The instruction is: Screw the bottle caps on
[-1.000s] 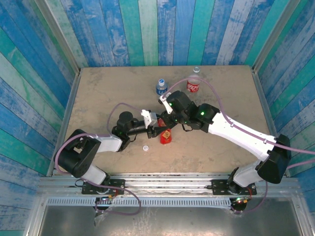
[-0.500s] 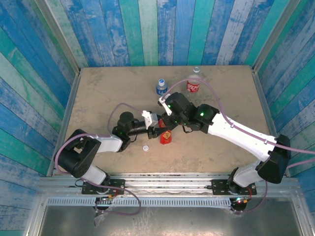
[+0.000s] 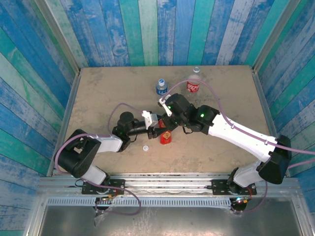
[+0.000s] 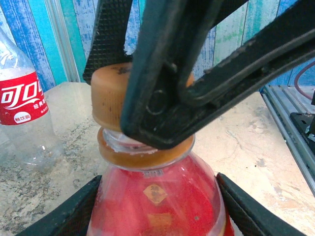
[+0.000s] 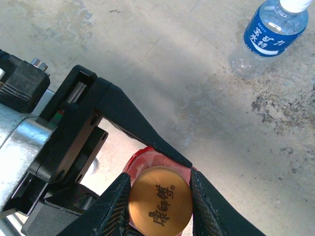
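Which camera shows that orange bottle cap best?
The right wrist view: the round orange plastic cap faces the lens, printed top whole. The left wrist view shows its side, partly behind black fingers. From above, the right arm covers it.

cap (image 5: 160,197): orange, dark lettering
wrapped bottle (image 4: 157,201): red, bit of yellow
cola bottle (image 4: 19,101): clear, red label
water bottle (image 5: 269,35): clear, blue label
walls (image 3: 157,29): blue-teal planks

worktop (image 3: 103,93): lying flat, showing mottled beige stone surface | plank walls (image 3: 162,29): standing around three sides, showing blue-teal stripes | metal rail (image 3: 162,183): running along near edge
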### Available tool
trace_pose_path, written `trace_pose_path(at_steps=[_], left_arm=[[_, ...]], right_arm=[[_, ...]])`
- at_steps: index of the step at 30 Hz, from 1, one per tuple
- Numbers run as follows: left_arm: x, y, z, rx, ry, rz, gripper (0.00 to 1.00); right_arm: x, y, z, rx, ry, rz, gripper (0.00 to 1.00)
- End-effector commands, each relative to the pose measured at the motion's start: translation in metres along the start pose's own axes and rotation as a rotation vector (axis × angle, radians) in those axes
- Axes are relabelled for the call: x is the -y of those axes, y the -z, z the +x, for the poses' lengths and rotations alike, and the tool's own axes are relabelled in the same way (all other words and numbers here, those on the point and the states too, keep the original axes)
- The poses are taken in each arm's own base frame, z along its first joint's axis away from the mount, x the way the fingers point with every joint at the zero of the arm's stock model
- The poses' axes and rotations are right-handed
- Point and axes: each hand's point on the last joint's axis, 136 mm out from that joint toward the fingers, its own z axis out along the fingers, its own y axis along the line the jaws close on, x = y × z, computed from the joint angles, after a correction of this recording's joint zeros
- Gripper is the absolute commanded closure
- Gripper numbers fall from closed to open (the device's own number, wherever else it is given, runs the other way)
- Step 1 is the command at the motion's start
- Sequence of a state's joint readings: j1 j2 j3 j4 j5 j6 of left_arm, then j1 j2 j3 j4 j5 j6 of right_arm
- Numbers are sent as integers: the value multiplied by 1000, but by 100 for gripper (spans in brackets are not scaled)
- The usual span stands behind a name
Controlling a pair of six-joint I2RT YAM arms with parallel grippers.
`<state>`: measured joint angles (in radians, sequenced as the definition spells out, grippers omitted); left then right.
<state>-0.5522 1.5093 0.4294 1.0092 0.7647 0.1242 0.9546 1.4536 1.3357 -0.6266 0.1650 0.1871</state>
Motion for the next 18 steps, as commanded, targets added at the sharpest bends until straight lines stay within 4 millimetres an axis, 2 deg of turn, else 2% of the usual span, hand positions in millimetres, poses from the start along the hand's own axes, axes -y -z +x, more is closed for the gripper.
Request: trace_pose_path(at_steps=[1, 18], left_arm=[[-14, 5, -16, 24, -54, -67, 42], [-12, 5, -15, 20, -58, -60, 42]], right_arm=[[7, -5, 43, -149, 20, 36, 66], [9, -6, 39, -141, 20, 42, 62]])
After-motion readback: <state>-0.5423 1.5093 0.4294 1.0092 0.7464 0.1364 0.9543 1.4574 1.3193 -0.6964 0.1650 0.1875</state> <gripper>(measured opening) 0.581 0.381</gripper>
